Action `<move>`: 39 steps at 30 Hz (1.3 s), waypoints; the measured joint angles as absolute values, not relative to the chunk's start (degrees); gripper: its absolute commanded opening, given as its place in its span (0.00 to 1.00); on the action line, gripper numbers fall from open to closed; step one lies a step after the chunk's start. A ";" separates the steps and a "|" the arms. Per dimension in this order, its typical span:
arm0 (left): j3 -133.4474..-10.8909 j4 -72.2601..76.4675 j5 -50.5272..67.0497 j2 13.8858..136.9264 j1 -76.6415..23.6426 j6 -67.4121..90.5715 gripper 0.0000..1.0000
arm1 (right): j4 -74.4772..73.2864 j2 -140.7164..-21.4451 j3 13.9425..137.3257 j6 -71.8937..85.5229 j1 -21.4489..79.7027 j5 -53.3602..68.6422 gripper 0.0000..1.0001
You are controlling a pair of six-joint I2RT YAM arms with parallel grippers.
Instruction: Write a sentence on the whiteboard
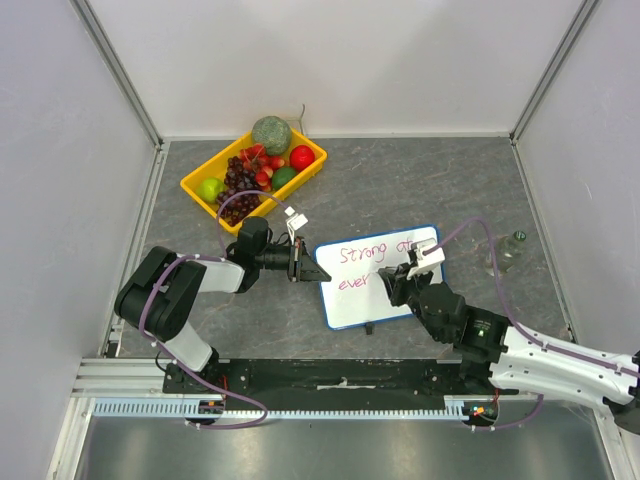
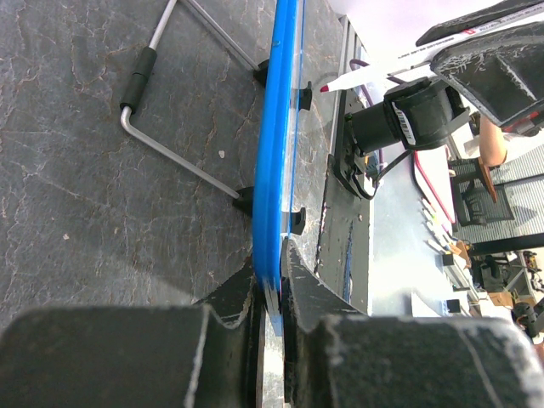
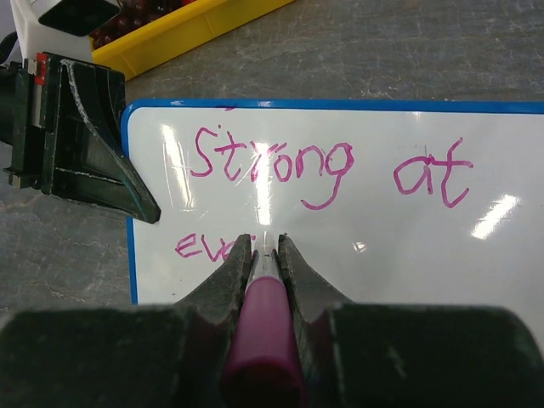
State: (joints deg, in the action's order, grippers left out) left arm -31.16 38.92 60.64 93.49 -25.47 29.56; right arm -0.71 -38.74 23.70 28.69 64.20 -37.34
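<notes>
Whiteboard [image 1: 372,306] near the table's [image 1: 400,190] front edge, left claw [image 1: 318,272] pinching its rim, right claw [image 3: 265,246] gripping a pink marker [image 3: 262,336] over the sentence [image 3: 272,163]

Robot lab, white-walled enclosure [image 1: 350,60], aluminium frame [image 1: 122,70]

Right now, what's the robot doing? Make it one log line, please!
step: writing | left gripper: shut on whiteboard rim | right gripper: shut on marker | sentence: "Strong at" done, second line begun
</notes>
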 measured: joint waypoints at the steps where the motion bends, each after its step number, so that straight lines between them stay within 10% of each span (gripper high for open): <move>1: -31.16 38.92 60.64 93.49 -25.47 29.56 0.02 | -0.69 -38.48 23.70 28.69 64.20 -37.34 0.00; 39: -31.16 38.89 60.62 93.49 -25.47 29.56 0.02 | -3.77 -35.38 19.97 32.45 63.99 -36.69 0.00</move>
State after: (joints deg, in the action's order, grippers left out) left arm -31.16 38.89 60.62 93.49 -25.47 29.56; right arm -3.77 -35.38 19.97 32.45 63.99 -36.69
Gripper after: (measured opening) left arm 0.130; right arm 0.173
